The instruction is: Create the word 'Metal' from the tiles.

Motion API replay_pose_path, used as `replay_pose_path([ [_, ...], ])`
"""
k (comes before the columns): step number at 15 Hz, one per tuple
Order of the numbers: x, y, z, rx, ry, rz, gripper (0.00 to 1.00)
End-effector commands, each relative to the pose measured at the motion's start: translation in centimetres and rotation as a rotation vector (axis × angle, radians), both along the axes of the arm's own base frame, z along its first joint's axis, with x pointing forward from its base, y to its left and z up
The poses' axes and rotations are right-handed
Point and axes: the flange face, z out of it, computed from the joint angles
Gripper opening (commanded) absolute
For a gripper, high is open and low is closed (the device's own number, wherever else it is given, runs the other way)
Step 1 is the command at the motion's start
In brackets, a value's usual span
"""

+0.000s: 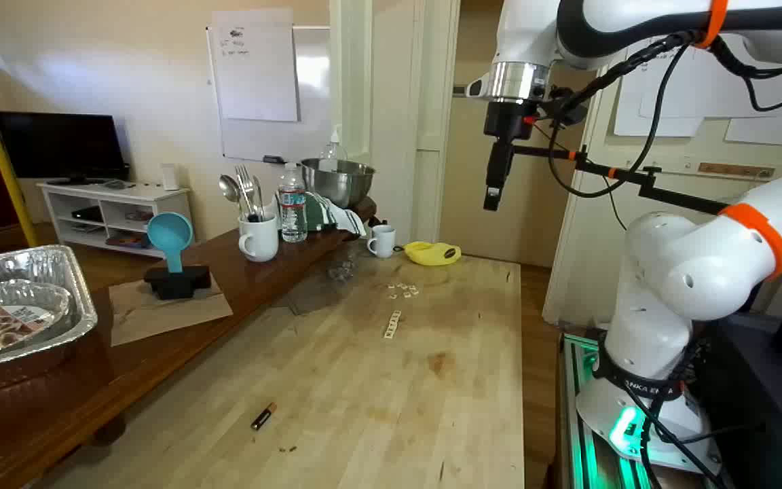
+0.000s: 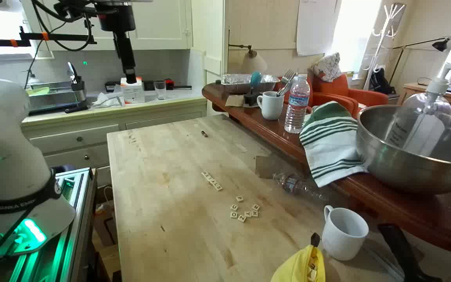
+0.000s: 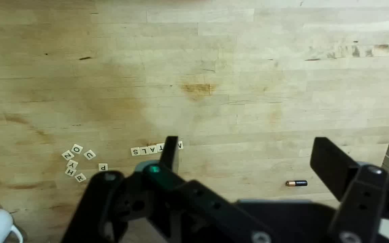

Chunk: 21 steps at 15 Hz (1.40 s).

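Note:
A row of small whitish letter tiles [image 2: 211, 181] lies on the wooden table and reads METALS in an exterior view. The same row shows upside down in the wrist view [image 3: 144, 151], partly hidden behind a finger. A loose group of tiles [image 3: 72, 164] lies beside the S end, with letters such as P, U, O, Y, H and R; the group also shows in an exterior view [image 2: 242, 218]. My gripper [image 3: 245, 145] is open and empty. It hangs high above the table in both exterior views [image 1: 493, 197] [image 2: 130, 76], apart from the tiles.
A battery [image 3: 296, 183] lies on the table. A yellow pouch [image 2: 294, 268] with more tiles inside lies by a white mug [image 2: 345, 233]. A plastic bottle [image 2: 294, 184] lies beside the raised wooden counter [image 1: 262, 285], which holds a mug of cutlery [image 1: 258, 239] and a steel bowl [image 2: 413, 164].

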Motion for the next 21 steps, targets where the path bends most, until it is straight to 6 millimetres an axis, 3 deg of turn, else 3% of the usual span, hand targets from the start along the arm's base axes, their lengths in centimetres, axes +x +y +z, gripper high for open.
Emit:
replay_pose_path([
  [1,0.0,0.0,0.1,0.000,0.001,0.000,1.00],
  [5,0.0,0.0,0.1,0.000,0.001,0.000,1.00],
  [11,4.9,-2.9,-4.2,-0.039,-0.116,-0.114,1.00],
  [21,10.1,-7.1,-14.9,-0.022,-0.132,-0.108,1.00],
])
